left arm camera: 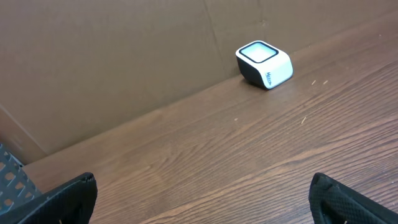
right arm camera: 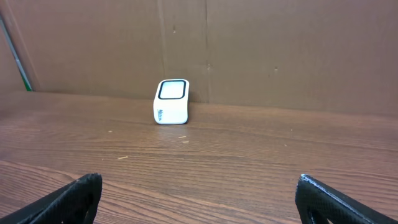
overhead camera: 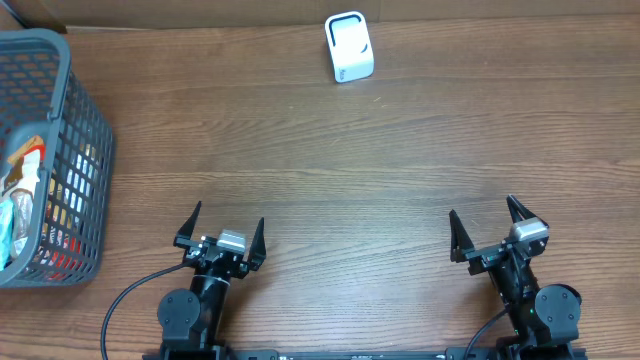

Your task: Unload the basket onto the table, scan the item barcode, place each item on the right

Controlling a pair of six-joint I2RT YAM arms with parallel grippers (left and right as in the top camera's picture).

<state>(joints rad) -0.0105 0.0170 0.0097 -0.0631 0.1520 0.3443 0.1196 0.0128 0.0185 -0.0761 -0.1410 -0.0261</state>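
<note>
Black left end effector (overhead camera: 230,212) and right end effector (overhead camera: 481,205), silver wrist blocks (overhead camera: 232,240), black cables (overhead camera: 140,283).

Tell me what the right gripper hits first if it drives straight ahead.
Only bare table at first, then probably the white scanner, slightly left of centre between the fingers of the open right gripper; depth is unclear.

Cropped and obscured areas
The basket (overhead camera: 92,150) is cut off by the left edge; its packets (overhead camera: 25,175), possibly snack wrappers, lie behind mesh, their print too small to read.
</note>
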